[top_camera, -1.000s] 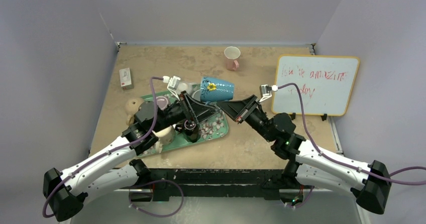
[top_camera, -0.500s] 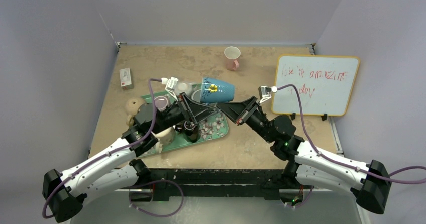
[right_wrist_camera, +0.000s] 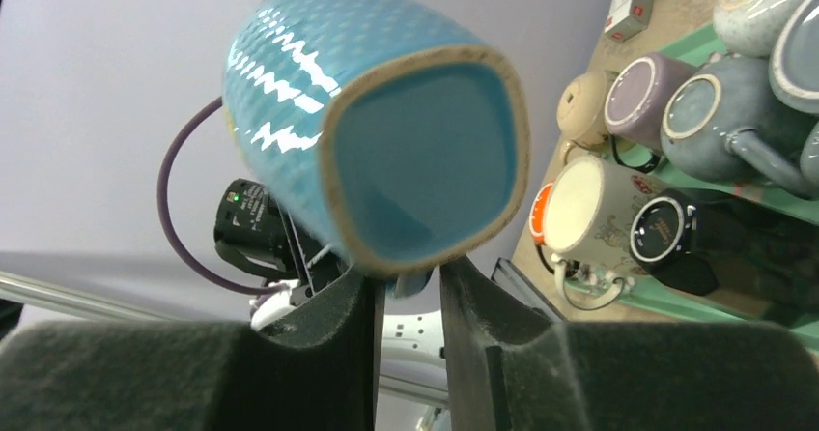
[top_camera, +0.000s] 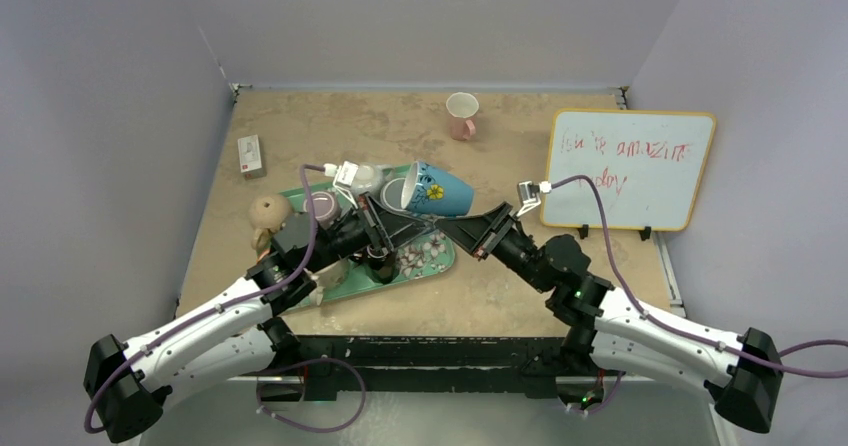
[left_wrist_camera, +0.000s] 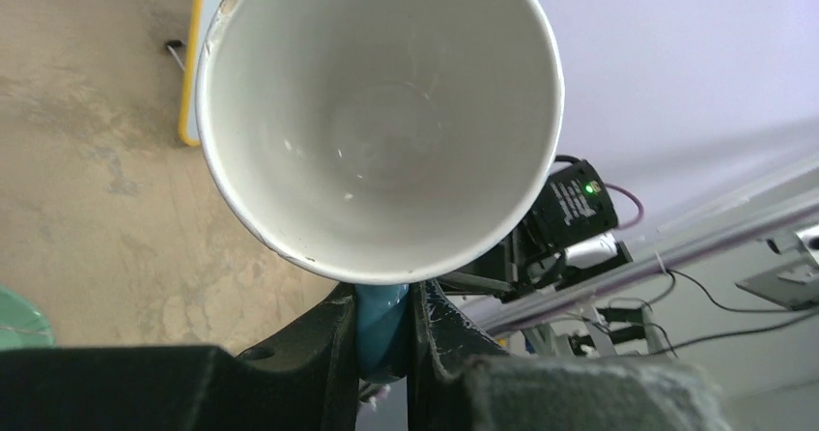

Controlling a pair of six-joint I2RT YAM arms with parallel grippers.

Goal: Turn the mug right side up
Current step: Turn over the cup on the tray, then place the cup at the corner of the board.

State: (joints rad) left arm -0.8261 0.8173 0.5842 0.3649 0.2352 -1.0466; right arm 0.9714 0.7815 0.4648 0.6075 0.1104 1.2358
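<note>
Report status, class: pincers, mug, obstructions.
Left pincer shut on blue mug, right pincer opening to let go. Mug aloft, tilted, not yet upright. Crowded green tray close by.

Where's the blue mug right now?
In the top view the blue mug is mid-table, held tilted by the left gripper, above the far right corner of the green tray, left of the whiteboard.

My right gripper [right_wrist_camera: 408, 276] opens around a small blue part under the blue mug [right_wrist_camera: 377, 122], its base facing me; beyond, cups crowd a green tray [right_wrist_camera: 676, 305].
</note>
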